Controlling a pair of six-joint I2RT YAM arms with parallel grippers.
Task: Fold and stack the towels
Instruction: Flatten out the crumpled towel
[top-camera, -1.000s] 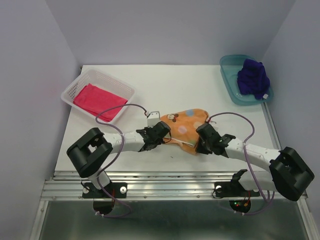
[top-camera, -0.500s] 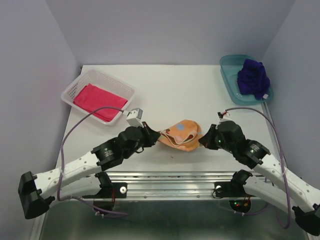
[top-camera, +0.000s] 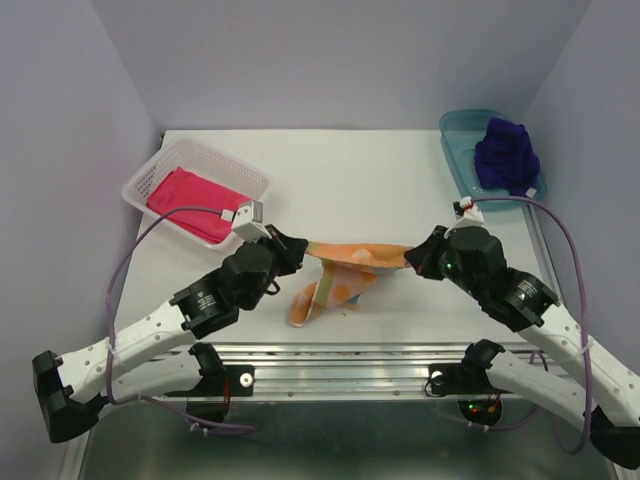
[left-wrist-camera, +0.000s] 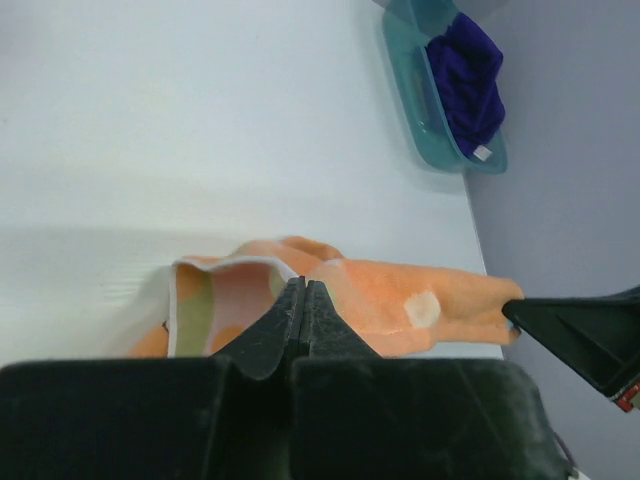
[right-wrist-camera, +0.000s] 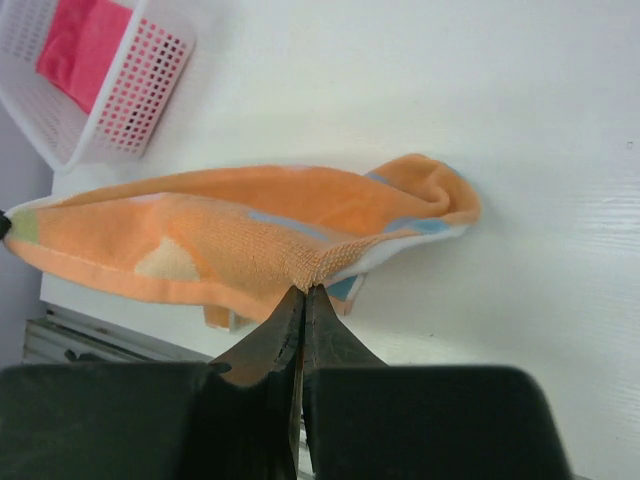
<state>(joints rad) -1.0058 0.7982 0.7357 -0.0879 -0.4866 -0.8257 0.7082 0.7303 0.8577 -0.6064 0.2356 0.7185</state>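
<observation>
Both jaws are pinched fully closed on the orange polka-dot towel (top-camera: 352, 256): the left gripper (top-camera: 302, 249) has one end and the right gripper (top-camera: 409, 259) the other. The cloth runs taut from tip to tip — its long axis along that line — and a loose flap sags below the left tip. Neither arm is nearer.

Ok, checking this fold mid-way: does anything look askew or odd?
The orange towel hangs unevenly between the left gripper and right gripper: taut along the top, one flap drooping toward the table near the left. The purple towel sits crumpled in the teal tray.
</observation>
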